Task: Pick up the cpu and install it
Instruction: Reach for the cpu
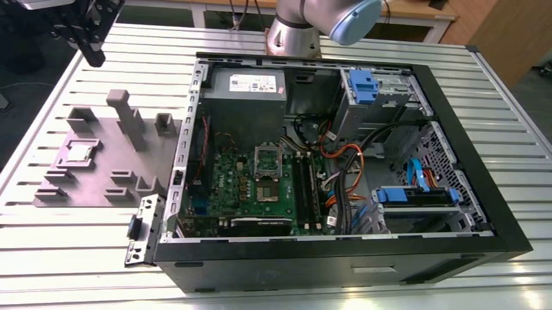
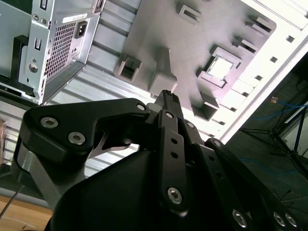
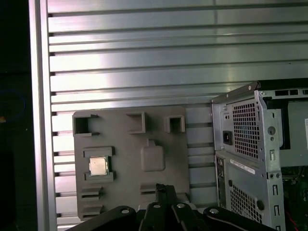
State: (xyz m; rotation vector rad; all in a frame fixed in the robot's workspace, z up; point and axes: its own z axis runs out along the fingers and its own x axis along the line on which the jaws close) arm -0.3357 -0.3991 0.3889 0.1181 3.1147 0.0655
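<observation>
Slatted metal bench point(image 1: 52, 258): the cpu point(image 1: 80, 152) lies flat in a grey tray point(image 1: 86, 184) pocket. The gripper point(image 1: 93, 61) hangs well above it, fingers point(image 3: 161, 195) closed and empty, with the cpu off to one side.

The pincer point(image 1: 92, 57) is cut off by the exterior view's upper edge. In the first wrist view its body hides part of the grey tray point(image 3: 130, 168).

Exterior view overhead; both wrist views sharing the tray point(image 3: 130, 159) point(image 2: 159, 29)
</observation>
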